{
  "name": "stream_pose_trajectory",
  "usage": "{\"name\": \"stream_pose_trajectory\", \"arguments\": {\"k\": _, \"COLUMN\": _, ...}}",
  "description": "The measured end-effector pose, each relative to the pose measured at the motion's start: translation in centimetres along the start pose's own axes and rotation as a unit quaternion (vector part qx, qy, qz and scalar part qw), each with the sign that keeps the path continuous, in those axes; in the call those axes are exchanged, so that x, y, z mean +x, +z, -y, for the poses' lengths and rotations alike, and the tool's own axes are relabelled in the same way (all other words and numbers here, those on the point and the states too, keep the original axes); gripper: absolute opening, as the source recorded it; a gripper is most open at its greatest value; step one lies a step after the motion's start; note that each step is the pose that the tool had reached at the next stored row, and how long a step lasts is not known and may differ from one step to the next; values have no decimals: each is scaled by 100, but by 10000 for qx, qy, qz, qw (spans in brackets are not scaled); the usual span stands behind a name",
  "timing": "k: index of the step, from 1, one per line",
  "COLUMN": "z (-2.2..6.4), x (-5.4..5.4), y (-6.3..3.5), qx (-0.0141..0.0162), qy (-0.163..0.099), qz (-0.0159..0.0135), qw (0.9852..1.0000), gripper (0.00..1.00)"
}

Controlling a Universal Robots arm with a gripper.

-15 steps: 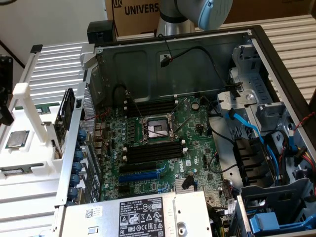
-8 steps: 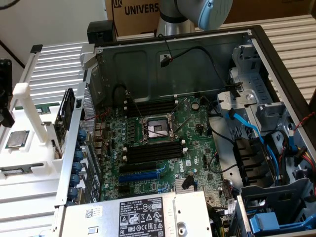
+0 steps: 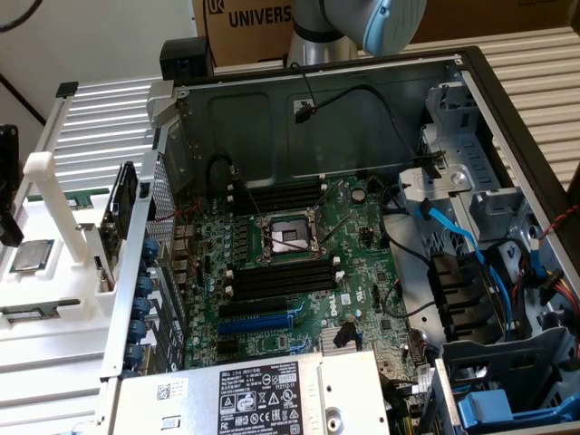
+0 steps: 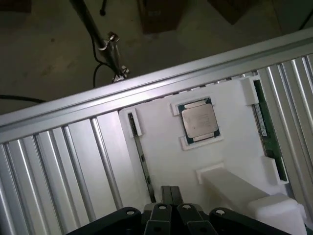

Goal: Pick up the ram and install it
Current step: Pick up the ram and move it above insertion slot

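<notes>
**Hand shut and bare above the tray**

Fingers first: my gripper (image 4: pixel 170 190) is pressed tight shut, and there is nothing in it. It hangs over the white tray (image 4: pixel 161 147) and does not touch it.

The ram (image 4: pixel 266 128) sits on the tray, along one edge. White clips hold it near its ends. It is well apart from my gripper. I think the clips are there so the ram cannot slide and is easy to find.

A chip (image 4: pixel 199 121) sits in its own little frame near the tray's middle. It is between the ram and a thin dark strip (image 4: pixel 142 161) on the other side. Each part gets its own place, so none bump.

The case (image 3: pixel 254 118) lies on its side with the lid off, just beside the tray. That way the board (image 3: pixel 299 245) faces up, and the long black slots (image 3: pixel 281 276) can be reached from above. The slots look bare to me. So I judge the job is not yet begun: the ram is not picked up and not put in.
</notes>
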State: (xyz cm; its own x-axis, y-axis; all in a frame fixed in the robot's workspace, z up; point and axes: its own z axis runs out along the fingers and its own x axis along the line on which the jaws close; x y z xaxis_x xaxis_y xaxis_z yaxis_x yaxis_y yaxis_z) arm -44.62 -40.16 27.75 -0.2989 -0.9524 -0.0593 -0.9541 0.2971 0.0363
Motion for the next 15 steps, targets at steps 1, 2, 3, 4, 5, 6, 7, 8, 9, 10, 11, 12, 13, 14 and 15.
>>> {"name": "stream_pose_trajectory", "arguments": {"k": 1, "z": -8, "x": 4, "y": 19, "qx": -2, "qy": -28, "qz": -1, "qw": 10000, "gripper": 10}}
{"name": "stream_pose_trajectory", "arguments": {"k": 2, "z": -8, "x": 7, "y": 36, "qx": -4, "qy": -69, "qz": -2, "qw": 10000, "gripper": 10}}
{"name": "stream_pose_trajectory", "arguments": {"k": 3, "z": -8, "x": 9, "y": 50, "qx": -8, "qy": -129, "qz": -5, "qw": 9999, "gripper": 10}}
{"name": "stream_pose_trajectory", "arguments": {"k": 4, "z": -7, "x": 12, "y": 72, "qx": -17, "qy": -284, "qz": -10, "qw": 9996, "gripper": 10}}
{"name": "stream_pose_trajectory", "arguments": {"k": 5, "z": -6, "x": 14, "y": 79, "qx": -21, "qy": -353, "qz": -13, "qw": 9994, "gripper": 10}}
{"name": "stream_pose_trajectory", "arguments": {"k": 6, "z": 5, "x": 47, "y": 99, "qx": -24, "qy": -529, "qz": -17, "qw": 9986, "gripper": 10}}
{"name": "stream_pose_trajectory", "arguments": {"k": 7, "z": 11, "x": 67, "y": 102, "qx": -20, "qy": -551, "qz": -17, "qw": 9985, "gripper": 10}}
{"name": "stream_pose_trajectory", "arguments": {"k": 8, "z": 17, "x": 87, "y": 104, "qx": -14, "qy": -566, "qz": -16, "qw": 9984, "gripper": 10}}
{"name": "stream_pose_trajectory", "arguments": {"k": 9, "z": 23, "x": 106, "y": 105, "qx": 0, "qy": -585, "qz": -12, "qw": 9983, "gripper": 10}}
{"name": "stream_pose_trajectory", "arguments": {"k": 10, "z": 28, "x": 121, "y": 107, "qx": 19, "qy": -608, "qz": -8, "qw": 9982, "gripper": 10}}
{"name": "stream_pose_trajectory", "arguments": {"k": 11, "z": 32, "x": 133, "y": 110, "qx": 44, "qy": -636, "qz": -2, "qw": 9980, "gripper": 10}}
{"name": "stream_pose_trajectory", "arguments": {"k": 12, "z": 36, "x": 143, "y": 114, "qx": 73, "qy": -667, "qz": 4, "qw": 9977, "gripper": 10}}
{"name": "stream_pose_trajectory", "arguments": {"k": 13, "z": 41, "x": 158, "y": 125, "qx": 106, "qy": -724, "qz": 12, "qw": 9973, "gripper": 10}}
{"name": "stream_pose_trajectory", "arguments": {"k": 14, "z": 45, "x": 163, "y": 135, "qx": 112, "qy": -750, "qz": 13, "qw": 9971, "gripper": 10}}
{"name": "stream_pose_trajectory", "arguments": {"k": 15, "z": 50, "x": 167, "y": 146, "qx": 115, "qy": -776, "qz": 14, "qw": 9969, "gripper": 10}}
